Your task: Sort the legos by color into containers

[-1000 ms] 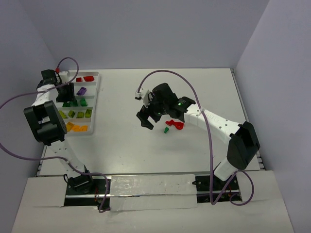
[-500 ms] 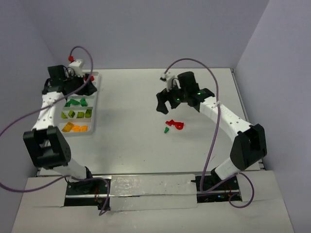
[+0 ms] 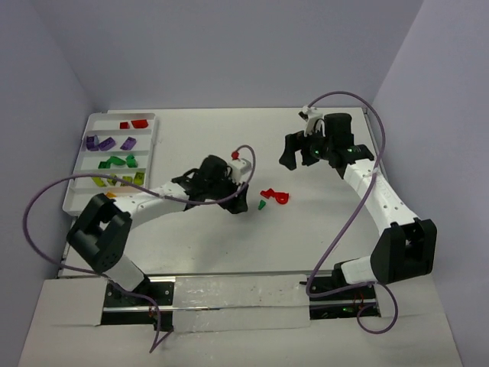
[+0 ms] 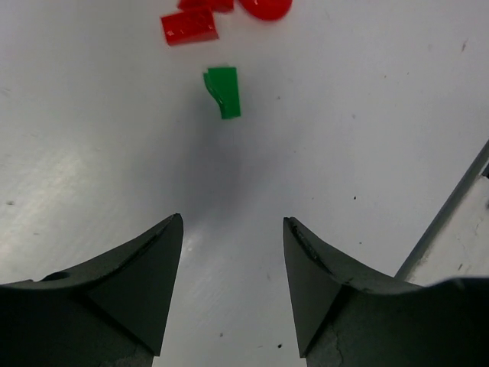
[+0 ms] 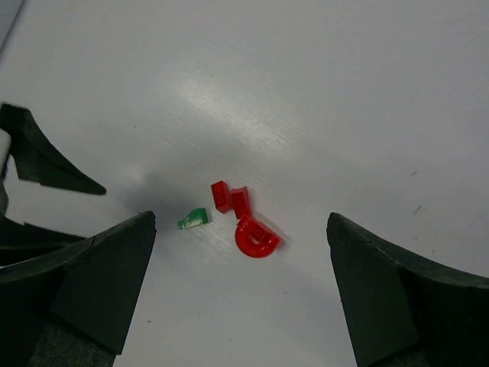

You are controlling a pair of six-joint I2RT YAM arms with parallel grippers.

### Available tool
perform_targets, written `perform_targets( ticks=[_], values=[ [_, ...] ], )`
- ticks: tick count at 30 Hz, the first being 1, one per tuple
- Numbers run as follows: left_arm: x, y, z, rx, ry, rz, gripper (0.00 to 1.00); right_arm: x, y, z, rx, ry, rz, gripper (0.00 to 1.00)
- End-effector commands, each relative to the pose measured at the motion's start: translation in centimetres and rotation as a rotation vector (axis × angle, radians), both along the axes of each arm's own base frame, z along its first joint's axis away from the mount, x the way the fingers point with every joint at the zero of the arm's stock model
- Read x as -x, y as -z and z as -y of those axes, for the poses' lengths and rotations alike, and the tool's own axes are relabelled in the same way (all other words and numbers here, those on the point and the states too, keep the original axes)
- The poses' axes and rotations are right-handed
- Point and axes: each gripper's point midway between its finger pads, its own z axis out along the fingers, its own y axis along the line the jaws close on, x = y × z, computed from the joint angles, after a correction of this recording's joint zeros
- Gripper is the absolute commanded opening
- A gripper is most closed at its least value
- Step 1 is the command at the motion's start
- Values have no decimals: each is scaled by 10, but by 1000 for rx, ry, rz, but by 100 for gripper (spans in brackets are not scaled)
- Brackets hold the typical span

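Reaching toward the middle of the table, the left gripper hovers low with its jaws about half parted and nothing between them. The green lego lies straight ahead of it, lined up with the gap but not yet inside it. Just beyond sit two small red bricks and a red rounded piece, close together and close to the green one.

The right gripper hangs higher, toward the table's far right side, jaws spread wide and empty, looking down on the same cluster.

The tray rests at the far left corner, with red, purple, green, lime and orange pieces already in separate rows.

The step in hand appears to be the approach for picking the green lego, with few pieces left to sort. The next move likely calls for easing forward and down until the fingers straddle the brick, then closing without nudging the red neighbours. After that comes a carry to the green bricks in the tray.
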Motion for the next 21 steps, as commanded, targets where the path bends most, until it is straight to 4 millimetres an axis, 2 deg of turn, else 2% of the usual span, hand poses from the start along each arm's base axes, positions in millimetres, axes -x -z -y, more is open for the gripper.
perform_targets(
  ticks=[1,3,9,12,21],
  values=[
    [-29,-16,41,20,-93,67,62,-4,-27,8,-32,32,62,100],
    [-35,-6,53,6,-100,42,61,-4,-30,8,-43,29,63,100],
    [-35,11,71,-59,-77,75,60,-2,-30,5,-53,15,57,100],
    [-34,30,74,-118,-67,67,59,-2,-30,4,-56,10,54,100],
    [-31,58,74,-189,-52,52,57,-1,-26,3,-58,7,47,100]
  ],
)
